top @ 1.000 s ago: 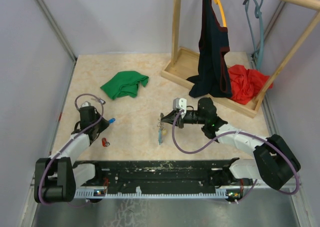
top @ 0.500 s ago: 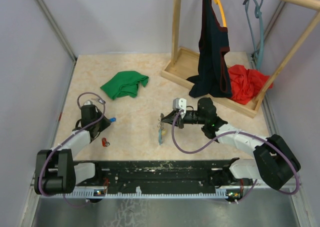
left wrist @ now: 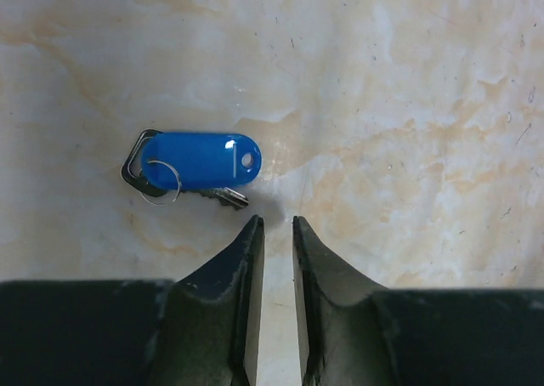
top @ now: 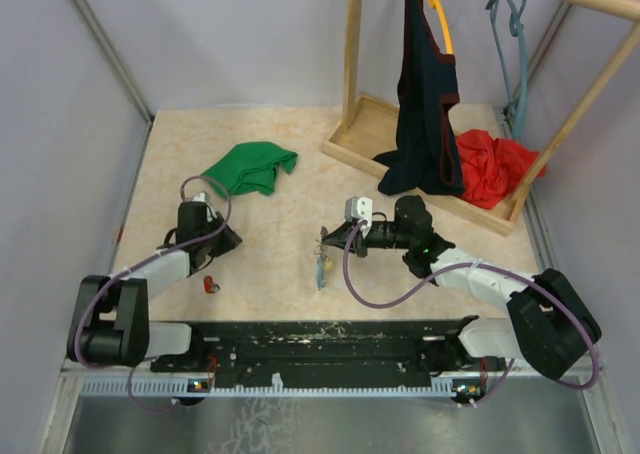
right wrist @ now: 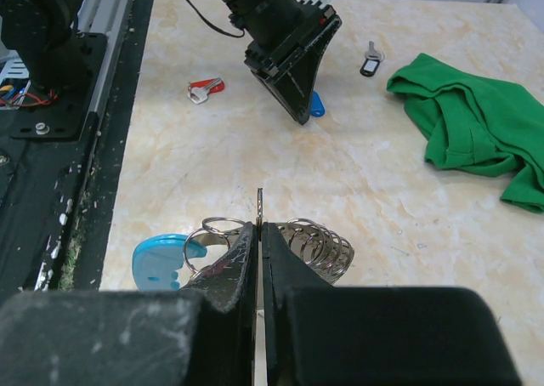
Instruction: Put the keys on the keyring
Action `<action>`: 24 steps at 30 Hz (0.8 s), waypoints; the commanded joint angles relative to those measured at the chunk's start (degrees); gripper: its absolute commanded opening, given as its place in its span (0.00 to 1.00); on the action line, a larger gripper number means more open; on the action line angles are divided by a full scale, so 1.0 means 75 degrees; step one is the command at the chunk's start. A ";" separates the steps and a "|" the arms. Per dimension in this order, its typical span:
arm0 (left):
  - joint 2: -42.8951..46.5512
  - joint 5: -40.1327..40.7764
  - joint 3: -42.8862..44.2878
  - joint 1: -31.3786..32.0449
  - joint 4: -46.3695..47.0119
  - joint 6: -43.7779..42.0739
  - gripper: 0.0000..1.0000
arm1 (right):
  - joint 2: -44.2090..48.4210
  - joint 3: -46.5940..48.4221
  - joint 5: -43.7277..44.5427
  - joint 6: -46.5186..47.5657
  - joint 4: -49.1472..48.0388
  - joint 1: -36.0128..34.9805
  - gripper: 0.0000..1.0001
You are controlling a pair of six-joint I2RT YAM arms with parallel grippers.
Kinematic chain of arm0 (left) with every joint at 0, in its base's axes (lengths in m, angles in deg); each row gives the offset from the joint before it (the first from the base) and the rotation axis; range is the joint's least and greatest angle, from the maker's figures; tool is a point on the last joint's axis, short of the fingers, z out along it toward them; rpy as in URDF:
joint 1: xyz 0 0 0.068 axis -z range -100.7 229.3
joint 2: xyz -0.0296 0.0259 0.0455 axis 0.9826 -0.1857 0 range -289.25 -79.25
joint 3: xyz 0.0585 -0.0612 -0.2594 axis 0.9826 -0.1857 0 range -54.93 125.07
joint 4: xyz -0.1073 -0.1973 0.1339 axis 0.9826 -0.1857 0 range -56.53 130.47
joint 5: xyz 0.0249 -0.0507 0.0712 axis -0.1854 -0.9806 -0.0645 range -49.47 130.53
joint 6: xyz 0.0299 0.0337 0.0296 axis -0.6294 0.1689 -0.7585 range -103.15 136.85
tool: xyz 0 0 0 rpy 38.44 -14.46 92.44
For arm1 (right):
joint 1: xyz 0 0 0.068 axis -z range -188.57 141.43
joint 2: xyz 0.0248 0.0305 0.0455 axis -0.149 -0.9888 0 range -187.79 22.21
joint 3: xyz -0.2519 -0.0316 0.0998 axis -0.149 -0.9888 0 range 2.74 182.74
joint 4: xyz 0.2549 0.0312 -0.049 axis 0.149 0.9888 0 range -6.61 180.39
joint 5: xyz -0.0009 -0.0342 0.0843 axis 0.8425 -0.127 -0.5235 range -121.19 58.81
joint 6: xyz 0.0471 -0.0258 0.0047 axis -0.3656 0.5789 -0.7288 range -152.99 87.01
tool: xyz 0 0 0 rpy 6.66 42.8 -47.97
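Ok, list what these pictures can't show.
- Top view: blue key hidden by left gripper.
- Right wrist: near part of keyring behind right gripper; grip point unclear.
- Top view: red key too small for detail.

A crumpled green cloth (top: 250, 168) lay on the beige marbled surface (top: 280, 244). At the far right stood a wooden rack (top: 352, 54). A dark garment (top: 425, 94) hung from it on an orange hanger (top: 443, 14), with a red cloth (top: 490, 166) bunched just beside it in the base.

Robot lab cell: grey panel walls (top: 250, 44), marble-look tabletop (top: 290, 174) (clothes rack (top: 352, 64) on it), aluminium rail (top: 300, 386).
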 commanded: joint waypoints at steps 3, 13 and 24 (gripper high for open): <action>0.0598 0.0682 0.0440 0.0134 -0.1062 -0.0304 0.35 | 0.0258 0.0135 -0.0088 0.0102 -0.0310 -0.0077 0.00; -0.0156 0.1761 0.1364 0.0143 -0.1718 -0.0587 0.42 | 0.0296 0.0152 -0.0085 0.0112 -0.0287 -0.0089 0.00; -0.0911 0.2796 0.1941 0.0654 -0.2167 -0.0902 0.41 | 0.0377 0.0145 -0.0009 0.0170 -0.0189 -0.0113 0.00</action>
